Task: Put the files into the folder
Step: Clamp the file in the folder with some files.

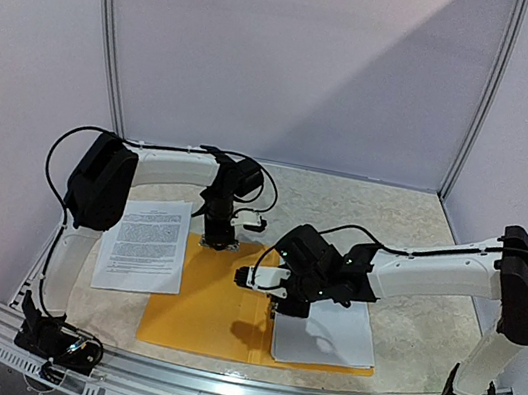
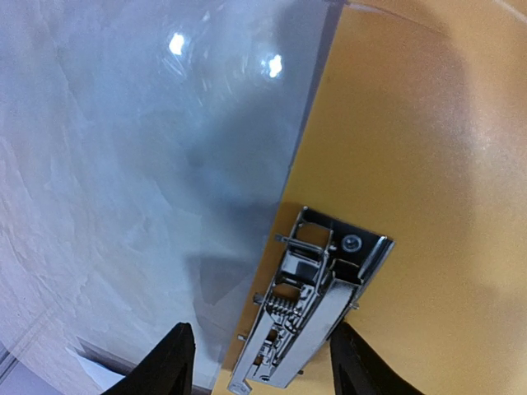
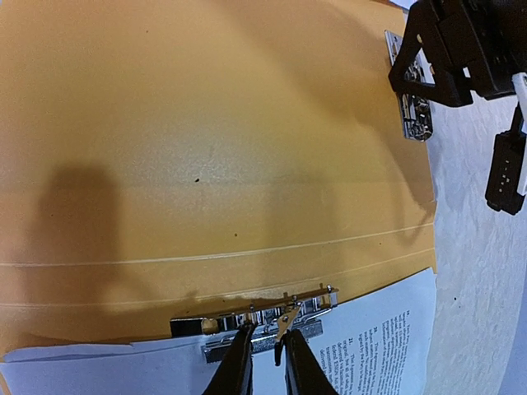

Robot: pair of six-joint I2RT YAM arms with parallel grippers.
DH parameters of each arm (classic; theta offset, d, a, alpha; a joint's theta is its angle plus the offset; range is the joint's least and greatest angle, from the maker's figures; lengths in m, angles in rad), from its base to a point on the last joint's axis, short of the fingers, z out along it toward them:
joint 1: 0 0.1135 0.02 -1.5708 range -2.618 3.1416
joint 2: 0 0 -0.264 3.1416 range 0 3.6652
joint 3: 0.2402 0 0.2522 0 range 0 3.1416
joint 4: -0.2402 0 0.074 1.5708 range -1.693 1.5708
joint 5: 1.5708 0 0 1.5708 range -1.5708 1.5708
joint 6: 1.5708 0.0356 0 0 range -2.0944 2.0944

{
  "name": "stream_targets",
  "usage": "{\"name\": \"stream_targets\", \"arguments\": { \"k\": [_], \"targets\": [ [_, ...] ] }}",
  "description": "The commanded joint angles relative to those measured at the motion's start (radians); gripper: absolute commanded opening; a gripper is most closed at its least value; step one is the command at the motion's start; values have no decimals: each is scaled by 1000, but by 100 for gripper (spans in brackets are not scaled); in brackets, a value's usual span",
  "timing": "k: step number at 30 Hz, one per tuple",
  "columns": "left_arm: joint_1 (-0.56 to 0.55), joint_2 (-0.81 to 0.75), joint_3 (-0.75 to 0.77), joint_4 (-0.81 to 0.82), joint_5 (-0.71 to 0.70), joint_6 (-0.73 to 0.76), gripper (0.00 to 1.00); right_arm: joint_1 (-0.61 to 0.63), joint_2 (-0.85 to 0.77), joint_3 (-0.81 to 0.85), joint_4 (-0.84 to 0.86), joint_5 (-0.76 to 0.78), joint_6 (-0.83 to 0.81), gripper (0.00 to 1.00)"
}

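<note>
I can read nothing for certain: the left sheet (image 1: 145, 244) by the table's (image 1: 422, 224) left edge and the right sheet (image 3: 383, 341) at the folder's (image 3: 206, 148) edge carry print too small.

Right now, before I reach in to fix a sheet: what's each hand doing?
Left hand: open, straddling a metal clip.
Right hand: fingers nearly together at the other clip's lever; grip cannot be told.
</note>
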Motion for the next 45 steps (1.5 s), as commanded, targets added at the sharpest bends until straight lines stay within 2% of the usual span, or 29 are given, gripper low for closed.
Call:
{"name": "stream_targets", "arguments": {
  "k": [1,7,14,19,31,38,45],
  "targets": [
    [19,86,-25,-14,3,7,59,8,-4,26,16,-9,14,16],
    [19,89,-25,-17,2,10,59,7,0,24,5,-6,16,15],
    [19,90,-27,-18,3,12,60,8,-3,19,-29,-28,27,6],
    [19,90,-26,-18,2,13,60,18,2,9,-48,-53,49,3],
    [22,97,-26,-19,0,16,61,62,37,-72,-79,-71,122,1],
    [25,101,-28,-20,0,16,61,90,56,-62,-116,-71,99,1],
    [25,108,-23,-23,-2,17,61,150,62,-82,-120,-52,147,1]
  ]
}}
